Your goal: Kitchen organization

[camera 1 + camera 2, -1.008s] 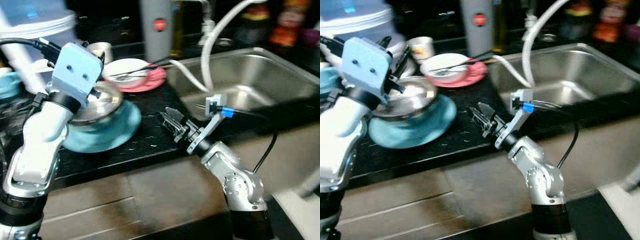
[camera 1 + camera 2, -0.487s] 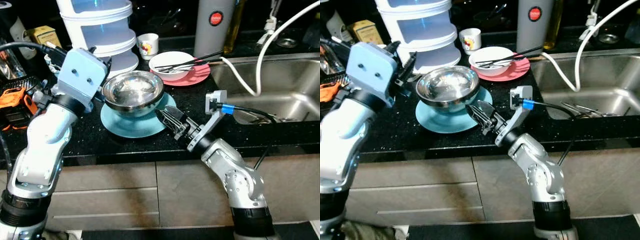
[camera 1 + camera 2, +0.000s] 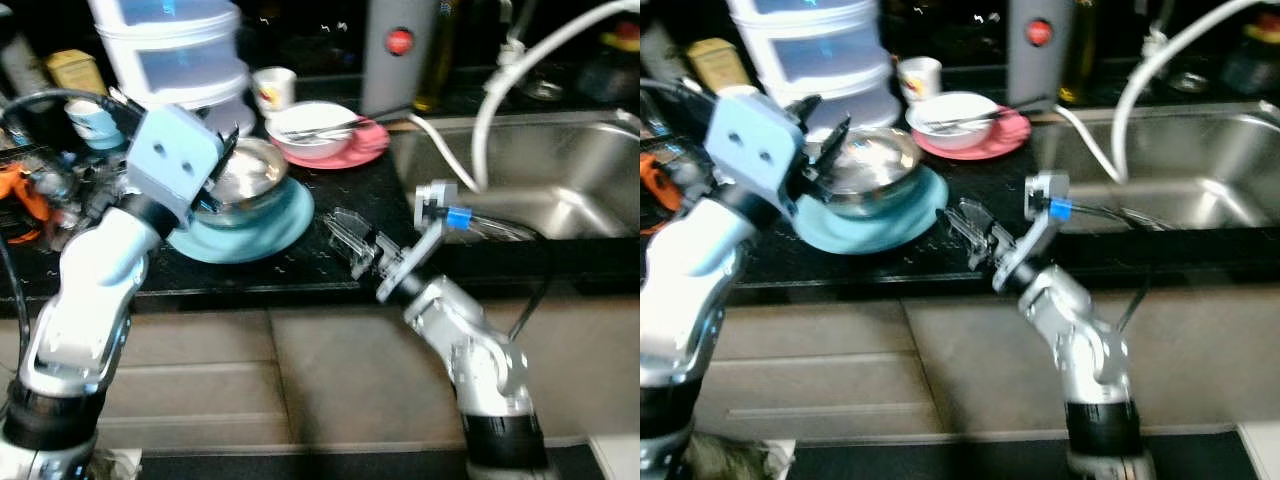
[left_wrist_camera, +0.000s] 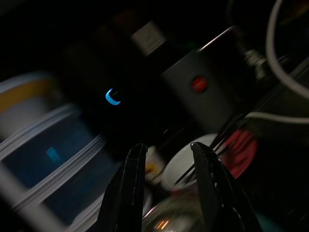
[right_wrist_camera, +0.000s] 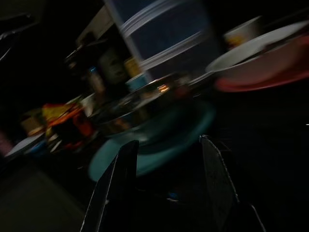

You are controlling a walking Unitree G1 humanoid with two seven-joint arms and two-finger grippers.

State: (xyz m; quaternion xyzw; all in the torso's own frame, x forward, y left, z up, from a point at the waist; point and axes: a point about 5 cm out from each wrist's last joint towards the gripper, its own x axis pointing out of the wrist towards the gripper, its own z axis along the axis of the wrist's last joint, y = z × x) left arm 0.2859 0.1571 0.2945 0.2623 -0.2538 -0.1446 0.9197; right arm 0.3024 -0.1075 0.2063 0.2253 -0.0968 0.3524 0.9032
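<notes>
Two grippers are raised over a dark counter [image 3: 300, 275]. The left gripper [image 3: 222, 150] is positioned at the near left rim of a steel bowl [image 3: 245, 172]; in the left wrist view its two black fingers [image 4: 130, 186] are seen spread apart with nothing gripped, the bowl's rim showing between them. The bowl is seated on a teal plate [image 3: 268, 222], which rests on the counter toward its front edge, left of the sink [image 3: 540, 170].

The right gripper [image 3: 350, 235] is held above the counter's front edge, just right of the teal plate and apart from it. In the right wrist view its fingers [image 5: 118, 179] are spread, nothing is pinched, and the plate and bowl lie ahead of them.

Behind the teal plate, a white bowl [image 3: 315, 125] with utensils laid across it is set on a pink plate [image 3: 362, 148] near the sink's left edge. A small cup [image 3: 274, 88], a stack of white containers [image 3: 175, 50] and a grey cylinder [image 3: 395, 55] with a red dot are placed along the back edge of the counter. A white hose [image 3: 490, 100] arcs over the sink. The head views are slightly blurred.
</notes>
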